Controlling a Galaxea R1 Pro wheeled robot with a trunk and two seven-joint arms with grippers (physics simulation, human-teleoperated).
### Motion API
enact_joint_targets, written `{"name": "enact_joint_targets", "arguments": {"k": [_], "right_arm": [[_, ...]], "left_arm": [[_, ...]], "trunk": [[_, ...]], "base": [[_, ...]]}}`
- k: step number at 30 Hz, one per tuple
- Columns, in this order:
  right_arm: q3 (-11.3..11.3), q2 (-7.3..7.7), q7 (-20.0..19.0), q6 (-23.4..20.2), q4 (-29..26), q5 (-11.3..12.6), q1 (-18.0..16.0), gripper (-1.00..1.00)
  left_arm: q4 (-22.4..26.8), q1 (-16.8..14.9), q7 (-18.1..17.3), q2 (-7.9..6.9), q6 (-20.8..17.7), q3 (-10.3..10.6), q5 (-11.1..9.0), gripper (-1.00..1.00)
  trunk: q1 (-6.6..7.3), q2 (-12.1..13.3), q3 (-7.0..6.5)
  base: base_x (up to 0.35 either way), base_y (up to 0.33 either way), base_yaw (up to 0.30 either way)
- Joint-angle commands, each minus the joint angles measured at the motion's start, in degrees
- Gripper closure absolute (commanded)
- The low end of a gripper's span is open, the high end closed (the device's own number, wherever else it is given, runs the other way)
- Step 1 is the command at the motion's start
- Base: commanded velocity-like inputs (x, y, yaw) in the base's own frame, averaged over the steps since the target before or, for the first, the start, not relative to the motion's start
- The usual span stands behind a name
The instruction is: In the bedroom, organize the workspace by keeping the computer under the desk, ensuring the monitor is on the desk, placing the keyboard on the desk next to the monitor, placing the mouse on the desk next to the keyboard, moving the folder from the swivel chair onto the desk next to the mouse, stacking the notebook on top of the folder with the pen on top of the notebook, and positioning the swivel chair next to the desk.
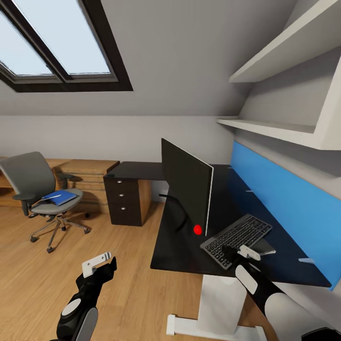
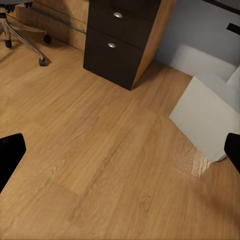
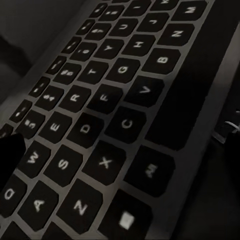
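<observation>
A: Where is the flat silver-framed keyboard with black keys (image 1: pixel 237 236) found?

B: It is laid on the long black desk (image 1: pixel 189 255), just beside the wide black monitor (image 1: pixel 185 182). The right gripper (image 1: pixel 235 251) is held at its near edge; whether its fingers are apart cannot be told.

A: And the left gripper (image 1: pixel 100 265)?

B: Its fingers are spread, over wooden floor (image 2: pixel 100 165). The bright blue folder (image 1: pixel 59 197) is seen on the grey swivel chair (image 1: pixel 35 189).

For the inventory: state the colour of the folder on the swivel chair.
Bright blue; the folder shows best in the head view.
</observation>
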State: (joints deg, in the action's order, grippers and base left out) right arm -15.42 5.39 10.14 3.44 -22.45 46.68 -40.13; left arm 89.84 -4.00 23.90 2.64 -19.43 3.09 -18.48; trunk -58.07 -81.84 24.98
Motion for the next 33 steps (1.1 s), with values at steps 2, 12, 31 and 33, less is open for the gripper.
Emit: {"name": "enact_joint_targets", "arguments": {"k": [2, 12, 31, 33], "right_arm": [[-0.49, 0.06, 0.32, 0.26, -0.05, 0.61, -0.04, -1.0], [-0.48, 0.07, 0.32, 0.26, -0.05, 0.61, -0.04, -1.0], [-0.4, 0.11, 0.32, 0.26, -0.02, 0.61, -0.04, -1.0], [-0.4, 0.13, 0.32, 0.26, -0.01, 0.61, -0.04, -1.0]], "left_arm": [[0.08, -0.04, 0.43, -0.02, -0.16, 0.07, -0.51, -1.0], [0.07, -0.04, 0.45, -0.01, -0.17, 0.07, -0.51, -1.0], [0.07, -0.04, 0.45, -0.03, -0.17, 0.42, -0.51, -1.0], [0.07, -0.04, 0.45, -0.03, -0.17, 0.42, -0.51, -1.0]], "trunk": [[0.0, -0.04, 0.07], [0.0, -0.04, 0.07], [0.0, -0.04, 0.07], [0.0, -0.04, 0.07]], "base": [[0.0, 0.0, 0.012], [0.0, 0.0, 0.078], [0.0, 0.0, 0.101], [0.0, 0.0, 0.011]]}}
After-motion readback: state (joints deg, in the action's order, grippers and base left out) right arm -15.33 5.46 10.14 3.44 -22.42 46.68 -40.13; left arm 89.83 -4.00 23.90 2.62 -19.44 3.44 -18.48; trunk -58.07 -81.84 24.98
